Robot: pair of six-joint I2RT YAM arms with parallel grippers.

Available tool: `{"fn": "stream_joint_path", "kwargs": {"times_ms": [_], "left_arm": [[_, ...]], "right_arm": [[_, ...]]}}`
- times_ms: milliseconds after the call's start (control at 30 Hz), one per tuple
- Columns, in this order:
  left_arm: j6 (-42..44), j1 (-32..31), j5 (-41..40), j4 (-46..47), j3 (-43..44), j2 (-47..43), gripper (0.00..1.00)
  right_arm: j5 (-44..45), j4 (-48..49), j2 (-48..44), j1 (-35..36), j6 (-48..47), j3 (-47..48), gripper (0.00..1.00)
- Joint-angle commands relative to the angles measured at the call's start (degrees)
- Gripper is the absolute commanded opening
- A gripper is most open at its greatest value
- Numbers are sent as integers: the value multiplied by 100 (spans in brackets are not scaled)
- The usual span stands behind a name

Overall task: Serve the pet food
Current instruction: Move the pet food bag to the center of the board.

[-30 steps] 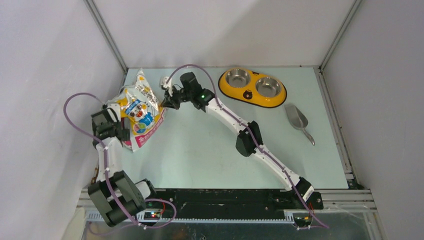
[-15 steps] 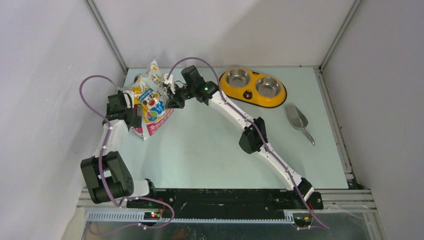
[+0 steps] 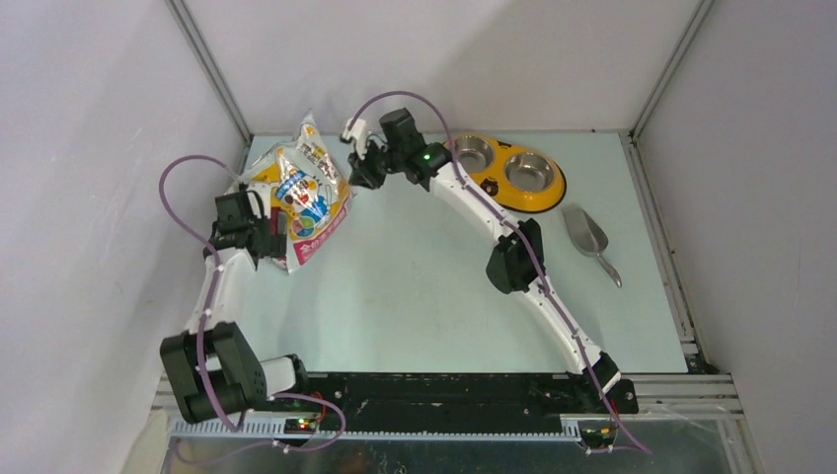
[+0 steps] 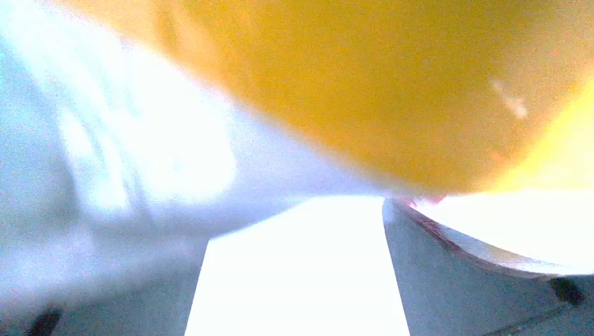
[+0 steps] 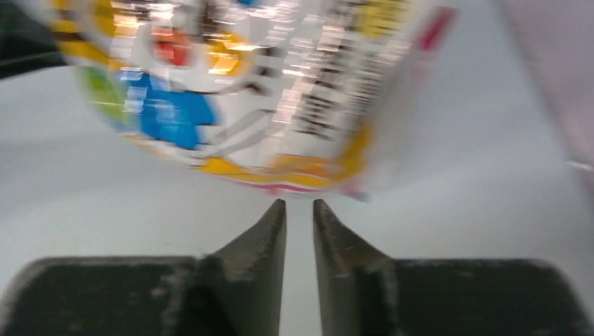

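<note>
On the table (image 3: 415, 296), the pet food bag (image 3: 301, 193) is up on end. Its long axis runs from the pink bottom seam, just right of the left claw (image 3: 266, 233), up to a top corner pointing at the back wall. The left claw is wide open against the bag's lower side. The right claw (image 3: 357, 170) is just right of that top corner, its fingers slightly apart and holding nothing.
</note>
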Motion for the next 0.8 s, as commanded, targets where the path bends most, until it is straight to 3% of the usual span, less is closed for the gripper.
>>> {"fn": "stream_joint_path", "kwargs": {"times_ms": [0,167,233,333,433,533,767], "left_arm": [[63,128,513,-289,-169,-674,98],[109,838,669,-544,-196,-938,98],[156,992,670,-566,-247,-1000,98],[189,1145,539,-483,-414,-1123,98],[162,1477,458,-467,-457,-1111,98],[16,1838,473,-397,-385,-966,98],[-587,1934,227,-25,114,-148,98]], "right_arm": [[1677,1319,-258,-142,38,-231,35],[3296,3621,250,56,-389,-551,73],[3500,4519,599,183,-894,-635,81],[3478,5418,871,289,-1001,-599,83],[3431,5488,1073,297,-694,-357,82],[3098,5288,1166,299,-478,-142,82],[1985,4321,1278,245,107,404,81]]}}
